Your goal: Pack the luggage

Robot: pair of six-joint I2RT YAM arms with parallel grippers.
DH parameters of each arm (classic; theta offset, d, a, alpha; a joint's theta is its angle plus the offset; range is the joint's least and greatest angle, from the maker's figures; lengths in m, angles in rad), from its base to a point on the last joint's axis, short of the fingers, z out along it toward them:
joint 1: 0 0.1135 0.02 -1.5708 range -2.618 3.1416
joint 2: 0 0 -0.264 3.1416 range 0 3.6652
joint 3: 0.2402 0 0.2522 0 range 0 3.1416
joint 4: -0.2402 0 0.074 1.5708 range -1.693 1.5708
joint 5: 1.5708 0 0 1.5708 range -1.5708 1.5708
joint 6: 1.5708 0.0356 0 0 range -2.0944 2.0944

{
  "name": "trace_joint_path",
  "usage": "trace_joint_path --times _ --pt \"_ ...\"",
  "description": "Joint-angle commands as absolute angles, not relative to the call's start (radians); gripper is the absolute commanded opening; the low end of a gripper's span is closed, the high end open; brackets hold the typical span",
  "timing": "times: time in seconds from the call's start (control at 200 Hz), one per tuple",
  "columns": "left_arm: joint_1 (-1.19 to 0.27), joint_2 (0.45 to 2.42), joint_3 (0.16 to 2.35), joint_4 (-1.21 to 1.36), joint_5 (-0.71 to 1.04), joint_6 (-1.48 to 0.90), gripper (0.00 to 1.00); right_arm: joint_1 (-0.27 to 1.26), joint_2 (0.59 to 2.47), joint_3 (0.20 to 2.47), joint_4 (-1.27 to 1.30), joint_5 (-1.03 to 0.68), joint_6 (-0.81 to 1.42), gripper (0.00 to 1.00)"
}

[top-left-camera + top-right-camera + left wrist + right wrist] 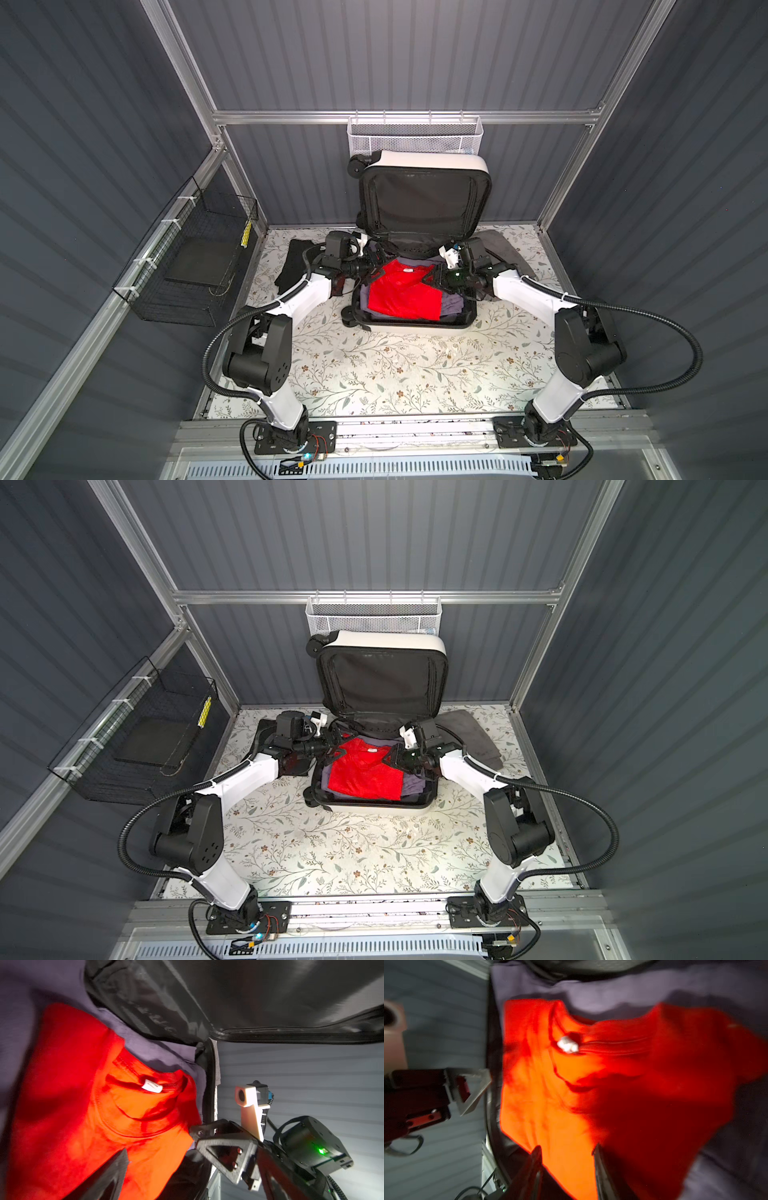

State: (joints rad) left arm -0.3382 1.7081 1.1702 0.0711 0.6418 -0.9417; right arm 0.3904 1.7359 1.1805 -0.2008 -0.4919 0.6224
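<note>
The luggage [424,160] lies open at the back middle of the floral table [395,365]. Its long axis runs left to right, with the wheels at the left end. The lid stands up from the far edge, black lining facing forward, under a white mesh basket [413,133] on the back wall.

A red T-shirt [399,295] lies in the base on a grey-purple garment [451,309]. Its white neck label [152,1086] is too blurred to read.

The left pincer [376,270] gapes fully at the left rim and holds nothing. The right pincer [432,277] is half parted over the shirt's right edge and grips nothing.

A black garment [291,266] lies left of the case, a grey cloth [498,245] lies right of it, and a black wire basket [195,257] hangs on the left wall.
</note>
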Motion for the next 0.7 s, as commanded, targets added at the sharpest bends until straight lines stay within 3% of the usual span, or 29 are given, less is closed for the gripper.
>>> trace_joint_path --times 0.0,0.26,0.695 --pt "-0.342 1.733 1.136 0.115 0.630 -0.923 1.00 0.345 1.775 1.160 -0.181 -0.448 0.640 0.44" --pt "-0.349 1.749 1.108 0.132 0.626 -0.927 1.00 0.301 1.817 1.233 -0.249 -0.459 0.596 0.46" --pt "-0.371 1.710 1.195 0.071 0.624 -0.881 1.00 0.369 1.643 1.203 -0.244 -0.511 0.630 0.46"
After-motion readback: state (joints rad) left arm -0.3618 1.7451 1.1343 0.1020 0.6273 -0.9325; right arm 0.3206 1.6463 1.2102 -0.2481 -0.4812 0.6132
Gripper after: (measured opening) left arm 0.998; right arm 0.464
